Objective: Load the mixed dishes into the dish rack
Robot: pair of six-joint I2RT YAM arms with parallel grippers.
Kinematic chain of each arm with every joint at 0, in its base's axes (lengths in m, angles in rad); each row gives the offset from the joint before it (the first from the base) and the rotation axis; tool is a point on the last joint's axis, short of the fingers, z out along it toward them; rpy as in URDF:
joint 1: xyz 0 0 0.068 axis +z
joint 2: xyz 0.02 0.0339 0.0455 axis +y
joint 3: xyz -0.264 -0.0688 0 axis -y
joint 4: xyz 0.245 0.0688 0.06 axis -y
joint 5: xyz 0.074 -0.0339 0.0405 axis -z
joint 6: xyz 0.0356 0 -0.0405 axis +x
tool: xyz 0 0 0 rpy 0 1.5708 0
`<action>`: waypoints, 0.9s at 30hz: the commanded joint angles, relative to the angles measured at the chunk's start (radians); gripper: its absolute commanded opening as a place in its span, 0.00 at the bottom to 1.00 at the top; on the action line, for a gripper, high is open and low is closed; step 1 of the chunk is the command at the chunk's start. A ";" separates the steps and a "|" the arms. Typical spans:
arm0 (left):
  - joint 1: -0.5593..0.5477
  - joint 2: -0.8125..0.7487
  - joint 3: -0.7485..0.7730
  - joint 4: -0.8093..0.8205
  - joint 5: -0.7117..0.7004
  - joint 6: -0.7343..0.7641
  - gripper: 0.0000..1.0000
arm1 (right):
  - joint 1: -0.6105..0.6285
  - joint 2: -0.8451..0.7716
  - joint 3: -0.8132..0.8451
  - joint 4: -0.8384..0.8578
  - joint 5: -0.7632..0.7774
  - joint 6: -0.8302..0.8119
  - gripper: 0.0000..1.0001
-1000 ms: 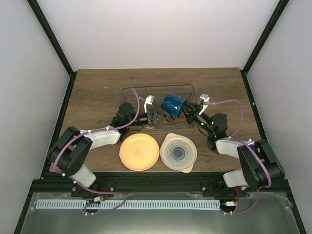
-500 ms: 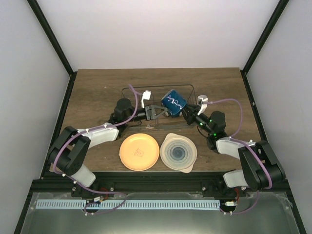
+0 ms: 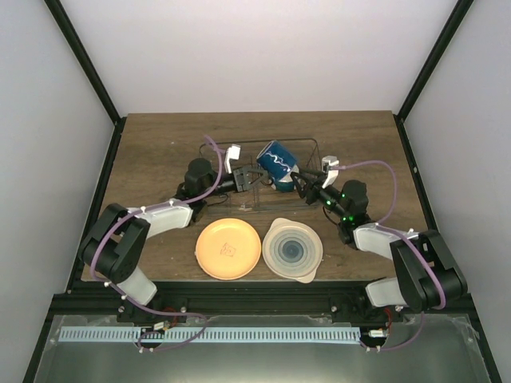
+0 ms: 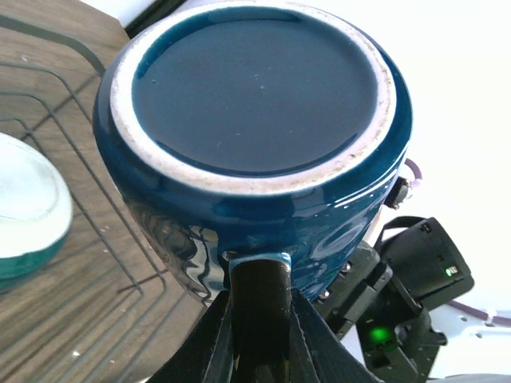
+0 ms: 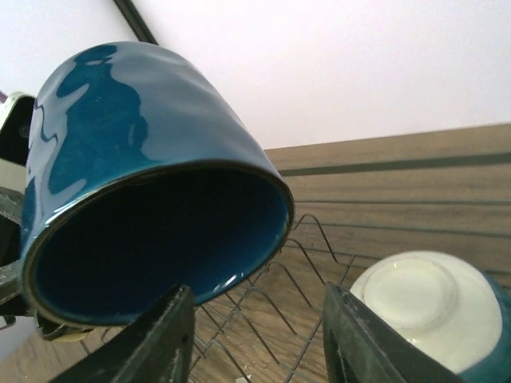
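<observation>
The dark blue mug (image 3: 277, 164) hangs tilted over the dish rack (image 3: 214, 149). My left gripper (image 3: 252, 178) is shut on its handle (image 4: 257, 307), and the mug's base (image 4: 255, 88) faces that wrist camera. My right gripper (image 3: 301, 185) is open just right of the mug, its fingers (image 5: 168, 339) below the mug's open mouth (image 5: 152, 239) without touching it. A small white bowl (image 5: 417, 307) lies upside down in the rack (image 5: 315, 263); it also shows in the left wrist view (image 4: 24, 203). The orange plate (image 3: 228, 248) and the pale blue-ringed plate (image 3: 293, 250) lie on the table in front. The striped plate is out of view.
The wooden table (image 3: 160, 152) is walled by white panels and black frame posts (image 3: 84, 64). The rack's upright wire dividers (image 4: 72, 120) stand right under the mug. Both arms reach in from the near edge, one on each side of the two plates.
The mug has turned slightly and has shifted a little left and back with my left gripper. My right gripper has moved slightly down and opened.
</observation>
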 commanded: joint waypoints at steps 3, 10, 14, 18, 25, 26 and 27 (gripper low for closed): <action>0.045 -0.018 0.076 -0.058 -0.006 0.143 0.00 | 0.010 -0.037 0.043 -0.108 0.072 -0.046 0.51; 0.056 -0.029 0.148 -0.352 -0.051 0.418 0.00 | 0.009 -0.135 0.077 -0.301 0.181 -0.103 0.60; 0.056 -0.032 0.162 -0.459 -0.115 0.533 0.00 | 0.010 -0.204 0.114 -0.435 0.235 -0.145 0.75; 0.046 -0.041 0.165 -0.557 -0.175 0.629 0.00 | 0.009 -0.260 0.151 -0.560 0.283 -0.176 0.86; 0.014 -0.045 0.166 -0.596 -0.184 0.727 0.00 | 0.009 -0.298 0.155 -0.603 0.311 -0.189 0.92; 0.012 -0.040 0.170 -0.598 -0.179 0.732 0.00 | 0.009 -0.298 0.154 -0.606 0.312 -0.188 0.92; 0.010 -0.033 0.174 -0.603 -0.171 0.737 0.00 | 0.010 -0.298 0.153 -0.608 0.313 -0.188 0.92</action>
